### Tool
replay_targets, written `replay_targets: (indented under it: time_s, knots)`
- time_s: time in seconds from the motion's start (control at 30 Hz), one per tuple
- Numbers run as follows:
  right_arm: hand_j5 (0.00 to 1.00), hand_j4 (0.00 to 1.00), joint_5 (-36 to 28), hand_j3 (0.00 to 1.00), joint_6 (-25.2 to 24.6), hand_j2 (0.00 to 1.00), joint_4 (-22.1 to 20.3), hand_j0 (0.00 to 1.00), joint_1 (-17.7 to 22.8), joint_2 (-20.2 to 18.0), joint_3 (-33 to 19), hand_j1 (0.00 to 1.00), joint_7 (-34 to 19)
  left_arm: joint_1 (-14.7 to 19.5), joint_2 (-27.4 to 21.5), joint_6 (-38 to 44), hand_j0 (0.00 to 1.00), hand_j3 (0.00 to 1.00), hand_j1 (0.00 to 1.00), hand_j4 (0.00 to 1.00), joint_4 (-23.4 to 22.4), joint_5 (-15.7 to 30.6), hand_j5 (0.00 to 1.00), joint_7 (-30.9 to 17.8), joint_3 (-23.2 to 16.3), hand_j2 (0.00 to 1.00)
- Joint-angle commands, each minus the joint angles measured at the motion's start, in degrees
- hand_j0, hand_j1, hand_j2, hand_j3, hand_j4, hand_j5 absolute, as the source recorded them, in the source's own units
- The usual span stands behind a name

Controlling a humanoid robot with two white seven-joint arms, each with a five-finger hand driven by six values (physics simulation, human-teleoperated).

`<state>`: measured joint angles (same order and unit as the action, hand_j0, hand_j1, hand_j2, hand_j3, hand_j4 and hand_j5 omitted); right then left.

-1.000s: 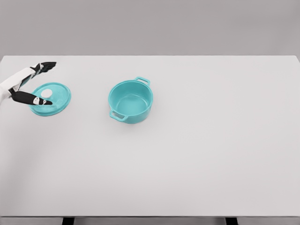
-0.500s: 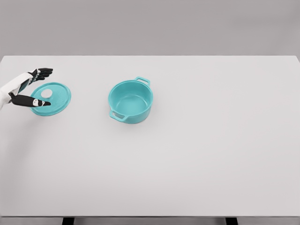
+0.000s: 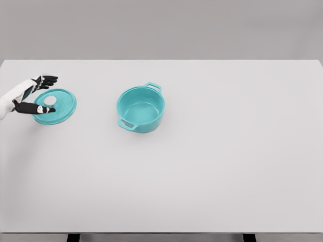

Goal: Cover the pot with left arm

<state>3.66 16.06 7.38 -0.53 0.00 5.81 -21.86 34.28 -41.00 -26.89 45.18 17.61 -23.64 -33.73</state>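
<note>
- Grey wall fills the upper part of the frame, and below it a wide white table (image 3: 212,166) takes almost all of the picture, with two dark legs showing at the bottom edge.
- At the centre left of the frame stands the teal pot (image 3: 141,109). It is upright and uncovered, so its inside shows, and nothing is seen in it. It has one loop handle at its upper right and one at its lower left.
- At the far left of the frame the teal lid (image 3: 55,106) lies flat on the table, well apart from the pot, with its white knob (image 3: 50,100) turned upward. This position lets a hand take the knob from above or from the side.
- The left hand (image 3: 36,95) comes in from the left edge, on a white forearm. Its dark fingers (image 3: 46,79) are spread apart above the upper left rim of the lid, and the thumb reaches across the lower left part of the lid toward the knob. I judge that the hand is placed this way to close around the knob or the rim; it grips nothing yet.
- If the thumb touches the lid, I cannot tell from this view.
- The right arm does not appear.
- To my judgement the task is at its beginning: the lid must be grasped, carried to the right and lowered on the pot.
</note>
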Motion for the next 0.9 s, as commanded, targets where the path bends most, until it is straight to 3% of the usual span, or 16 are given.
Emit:
replay_targets:
  time_s: [0.0, 0.87]
  knots:
    - [1.00, 1.00, 0.04, 1.00, 0.03, 1.00, 0.00, 1.00, 0.00, 0.00, -0.01, 1.00, -0.02, 0.00, 0.21, 0.17, 0.89, 0.89, 0.89, 0.89, -0.88, 0.32, 0.89, 0.18, -0.38, 0.89]
    - [1.00, 1.00, 0.04, 1.00, 0.03, 1.00, 0.00, 1.00, 0.00, 0.00, -0.01, 1.00, -0.02, 1.41, 1.53, 2.11, 0.88, 0.88, 0.88, 0.88, -2.73, -1.70, 0.88, 0.44, 0.15, 0.88]
